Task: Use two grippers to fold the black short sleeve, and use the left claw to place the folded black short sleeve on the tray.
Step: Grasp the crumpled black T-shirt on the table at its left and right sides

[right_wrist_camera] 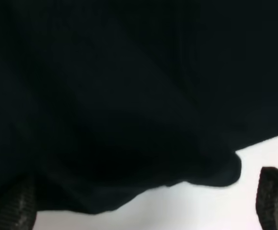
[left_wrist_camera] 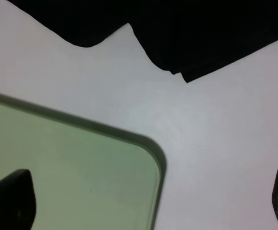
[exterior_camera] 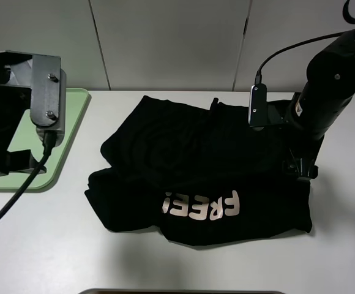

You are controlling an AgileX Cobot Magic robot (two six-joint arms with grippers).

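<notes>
A black cotton short-sleeve T-shirt (exterior_camera: 202, 153) lies partly folded and rumpled in the middle of the white bench (exterior_camera: 55, 245), reaching from near the back edge toward the front edge. Its pale pinkish block lettering (exterior_camera: 202, 205), "FREE!", sits on the strip nearest the front edge and reads upside down in the high view. A flat pale green plastic tray (exterior_camera: 73, 107) with rounded corners and a low rim rests at the left edge of the bench, with bare bench between it and the shirt.

The left gripper (left_wrist_camera: 146, 201) hangs over a rounded corner of the tray on its shirt side. Its fingers (left_wrist_camera: 9, 203) are spread wide with nothing between them, one over the green tray and the other over bare bench beside the rim.

The right gripper (right_wrist_camera: 144, 203) is well above the shirt's side nearest the right edge of the bench. Its fingers (right_wrist_camera: 275, 203) also stand wide apart. The shirt's edge lies between them, not pinched.
</notes>
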